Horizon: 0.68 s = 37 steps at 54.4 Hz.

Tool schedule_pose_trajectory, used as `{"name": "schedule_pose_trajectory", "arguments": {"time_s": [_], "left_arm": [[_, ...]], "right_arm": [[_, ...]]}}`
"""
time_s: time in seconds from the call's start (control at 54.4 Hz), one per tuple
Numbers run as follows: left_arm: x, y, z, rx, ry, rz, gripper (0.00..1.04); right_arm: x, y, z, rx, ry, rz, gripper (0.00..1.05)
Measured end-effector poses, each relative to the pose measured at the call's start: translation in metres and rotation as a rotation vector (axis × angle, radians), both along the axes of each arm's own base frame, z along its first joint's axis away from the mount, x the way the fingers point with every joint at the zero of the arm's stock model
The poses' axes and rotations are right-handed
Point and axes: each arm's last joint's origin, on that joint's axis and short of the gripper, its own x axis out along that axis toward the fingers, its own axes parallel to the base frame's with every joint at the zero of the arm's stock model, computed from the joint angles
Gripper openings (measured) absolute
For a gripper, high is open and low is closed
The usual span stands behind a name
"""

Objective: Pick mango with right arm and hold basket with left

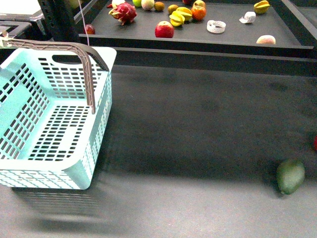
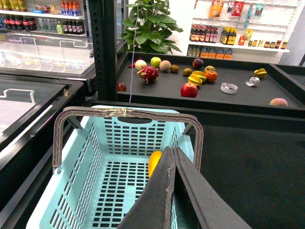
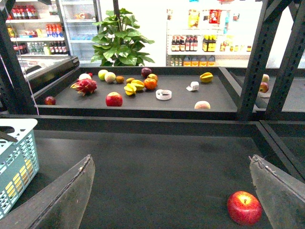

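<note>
The pale-blue basket (image 1: 49, 179) stands at the left of the dark table, one grey-brown handle (image 1: 74, 48) swung up. In the left wrist view the mango (image 2: 155, 162), yellow-orange, lies inside the basket (image 2: 119, 138) against its side wall. My left gripper (image 2: 172, 150) is shut on nothing, short of the basket. The mango does not show in the front view. My right gripper (image 3: 171, 160) is open and empty above bare table, with a corner of the basket (image 3: 19, 162) far off to one side. Neither arm shows in the front view.
A dull dark-green fruit (image 1: 290, 176) lies on the table at front right. A red apple (image 3: 244, 208) lies close to one right finger. A raised black shelf (image 1: 237, 37) behind the table holds several fruits, among them a dragon fruit (image 1: 124, 12).
</note>
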Motion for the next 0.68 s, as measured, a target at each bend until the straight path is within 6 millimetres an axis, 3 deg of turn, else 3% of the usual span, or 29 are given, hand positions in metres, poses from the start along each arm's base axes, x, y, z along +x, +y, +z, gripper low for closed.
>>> {"name": "schedule_pose_trajectory", "arguments": {"time_s": [0.331,0.68], "left_arm": [[-0.014,0.000,-0.003,0.000,0.008,0.000,0.04],[-0.015,0.000,-0.003,0.000,0.006,0.000,0.04]], "right_arm": [[0.000,0.000,0.000,0.000,0.001,0.000,0.97],[0.000,0.000,0.000,0.000,0.000,0.000,0.97]]}}
